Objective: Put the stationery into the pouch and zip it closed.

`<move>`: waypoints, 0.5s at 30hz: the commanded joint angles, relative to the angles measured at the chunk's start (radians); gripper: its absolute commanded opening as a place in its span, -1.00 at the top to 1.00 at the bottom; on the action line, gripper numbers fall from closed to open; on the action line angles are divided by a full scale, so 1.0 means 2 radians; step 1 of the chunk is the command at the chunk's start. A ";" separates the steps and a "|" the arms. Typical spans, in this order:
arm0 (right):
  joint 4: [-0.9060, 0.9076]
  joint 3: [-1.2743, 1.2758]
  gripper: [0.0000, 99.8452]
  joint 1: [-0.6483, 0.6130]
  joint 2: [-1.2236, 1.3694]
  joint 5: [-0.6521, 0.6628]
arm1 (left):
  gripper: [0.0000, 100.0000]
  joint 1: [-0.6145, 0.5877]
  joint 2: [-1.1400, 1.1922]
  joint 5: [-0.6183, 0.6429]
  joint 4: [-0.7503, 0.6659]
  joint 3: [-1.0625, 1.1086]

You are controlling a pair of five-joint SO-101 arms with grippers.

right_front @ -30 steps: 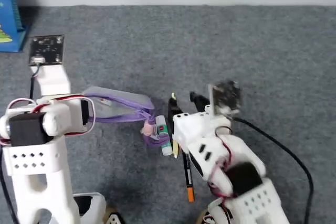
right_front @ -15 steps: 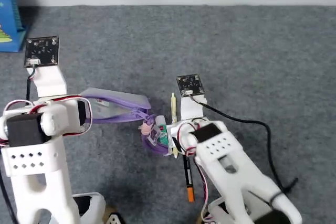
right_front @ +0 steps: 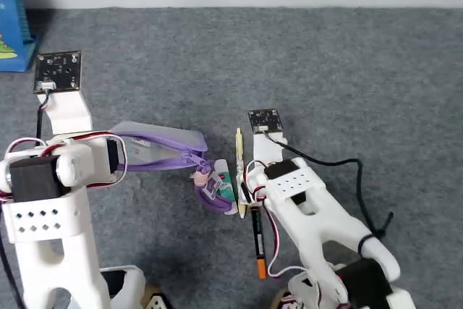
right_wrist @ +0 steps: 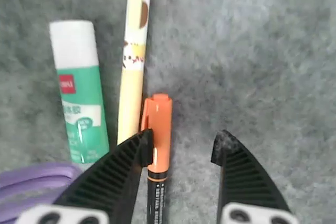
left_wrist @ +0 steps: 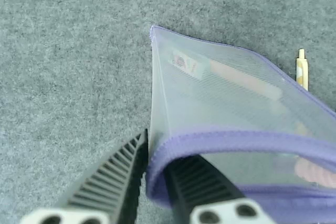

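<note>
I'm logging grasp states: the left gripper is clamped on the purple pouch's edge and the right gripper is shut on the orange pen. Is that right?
Not quite. The left gripper does clamp the purple pouch by its edge, but the right gripper is open over the orange pen, not shut; the right wrist view shows its jaws apart.

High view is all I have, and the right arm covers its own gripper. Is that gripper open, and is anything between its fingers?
Observer: In the right wrist view the right gripper is open. The orange marker lies partly in the gap, close beside one finger, and it is not gripped.
Operator: Thank you. Does the left gripper really hold the pouch? The arm hides it from me.
Observer: Yes. In the left wrist view the left gripper is shut on the purple hem of the pouch.
</note>
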 commanded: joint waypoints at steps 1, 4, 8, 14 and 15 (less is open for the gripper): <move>-0.020 -0.028 0.64 -0.005 0.018 0.007 | 0.97 -0.002 -0.004 -0.001 -0.001 -0.003; -0.036 -0.030 0.65 -0.006 0.043 0.008 | 0.97 -0.002 -0.004 -0.001 -0.001 -0.003; -0.046 -0.030 0.86 -0.006 0.074 0.008 | 0.97 -0.002 -0.004 -0.001 -0.001 -0.003; -0.008 -0.050 0.99 -0.002 0.059 0.009 | 0.97 -0.002 -0.004 -0.001 -0.001 -0.002; 0.007 -0.056 0.98 -0.002 0.049 0.009 | 0.97 -0.002 -0.004 -0.001 -0.001 -0.002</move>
